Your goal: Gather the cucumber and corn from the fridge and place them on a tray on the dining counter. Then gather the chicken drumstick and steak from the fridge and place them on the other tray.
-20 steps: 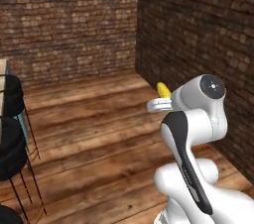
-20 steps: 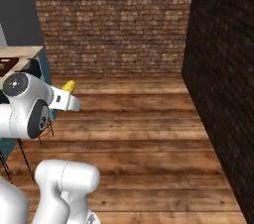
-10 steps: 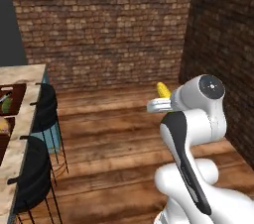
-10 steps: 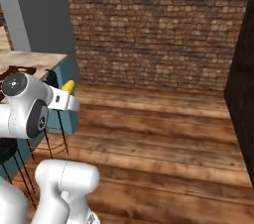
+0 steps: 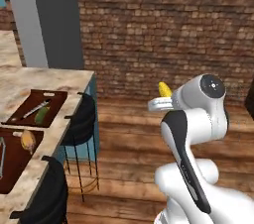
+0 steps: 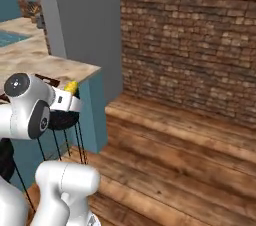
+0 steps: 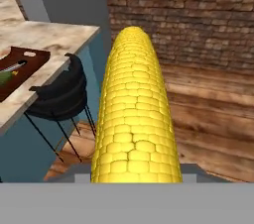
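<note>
My gripper (image 5: 164, 97) is shut on the corn (image 5: 164, 89), a bright yellow cob held out in front of the arm at chest height. The corn (image 7: 135, 119) runs up the middle of the hand view and hides the fingertips; from the right base view the corn (image 6: 71, 87) pokes out past the wrist. To the left lies the dining counter (image 5: 62, 78) with two dark brown trays. The far tray (image 5: 54, 96) holds the dark green cucumber (image 5: 42, 114) and a silver knife. The near tray (image 5: 12, 166) carries a golden-yellow piece (image 5: 27, 140). The fridge is out of view.
Black bar stools (image 5: 82, 116) (image 5: 47, 198) stand along the counter's edge, one just left of the corn in the hand view (image 7: 59, 91). A grey pillar (image 5: 49, 15) rises behind the counter. A brick wall (image 5: 173, 29) closes the back; wooden floor (image 5: 129, 143) lies between.
The whole picture has swung as the base turned: the dining counter, trays and stools have come into view on the left. The arm holds the corn in the same pose.
</note>
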{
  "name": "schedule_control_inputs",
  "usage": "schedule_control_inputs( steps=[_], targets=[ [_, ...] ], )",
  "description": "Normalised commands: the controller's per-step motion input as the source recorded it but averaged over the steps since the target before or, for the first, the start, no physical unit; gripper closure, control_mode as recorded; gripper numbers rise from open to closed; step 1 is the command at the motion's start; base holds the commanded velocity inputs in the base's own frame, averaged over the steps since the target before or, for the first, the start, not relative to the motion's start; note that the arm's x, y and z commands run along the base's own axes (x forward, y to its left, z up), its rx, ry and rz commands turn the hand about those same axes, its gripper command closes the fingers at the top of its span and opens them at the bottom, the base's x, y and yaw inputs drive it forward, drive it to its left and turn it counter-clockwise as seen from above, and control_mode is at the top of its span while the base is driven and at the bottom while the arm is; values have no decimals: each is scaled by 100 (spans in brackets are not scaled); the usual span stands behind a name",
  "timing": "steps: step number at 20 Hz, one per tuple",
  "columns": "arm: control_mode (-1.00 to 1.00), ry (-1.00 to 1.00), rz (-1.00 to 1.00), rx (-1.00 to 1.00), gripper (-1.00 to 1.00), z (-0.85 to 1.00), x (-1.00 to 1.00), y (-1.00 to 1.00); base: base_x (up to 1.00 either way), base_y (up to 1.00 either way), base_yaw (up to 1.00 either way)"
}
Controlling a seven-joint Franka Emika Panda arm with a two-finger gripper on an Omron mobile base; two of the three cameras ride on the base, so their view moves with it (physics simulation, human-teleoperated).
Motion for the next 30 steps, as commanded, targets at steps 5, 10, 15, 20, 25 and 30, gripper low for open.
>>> schedule_control_inputs(
  steps=[5,10,15,20,25,30],
  targets=[
    [100,0,0,0,100,0,0,0,87,1,72],
    [100,0,0,0,100,0,0,0,60,22,76],
    [100,0,0,0,100,0,0,0,80,11,64],
    [100,0,0,0,100,0,0,0,100,-50,32],
    [100,0,0,0,100,0,0,0,95,-21,14],
    [100,0,0,0,100,0,0,0,41,0,5]
  ],
)
